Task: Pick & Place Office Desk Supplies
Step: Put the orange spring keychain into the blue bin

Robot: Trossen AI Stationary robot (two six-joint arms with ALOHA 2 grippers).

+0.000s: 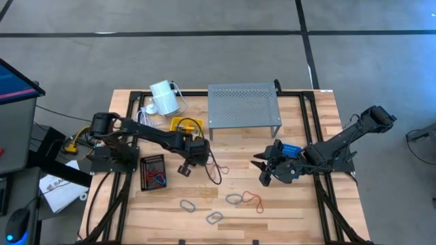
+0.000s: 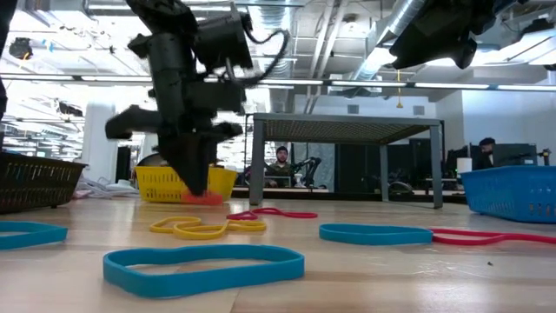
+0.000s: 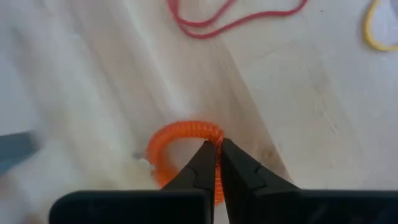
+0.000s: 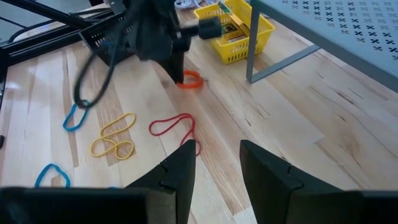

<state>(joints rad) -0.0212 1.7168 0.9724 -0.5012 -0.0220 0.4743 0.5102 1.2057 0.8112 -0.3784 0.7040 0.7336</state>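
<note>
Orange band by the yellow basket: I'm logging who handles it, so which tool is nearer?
Left. The left tool is shut on the orange band on the table. The right tool hangs open well away, across the table.

Orange ribbed rubber-band loop (image 3: 186, 140): we lose its near side behind the left gripper's (image 3: 217, 149) closed dark fingers.
Left arm, low view: smeared by motion blur.
Yellow plastic mesh basket (image 4: 239, 31): contents too small for us to tell.
</note>
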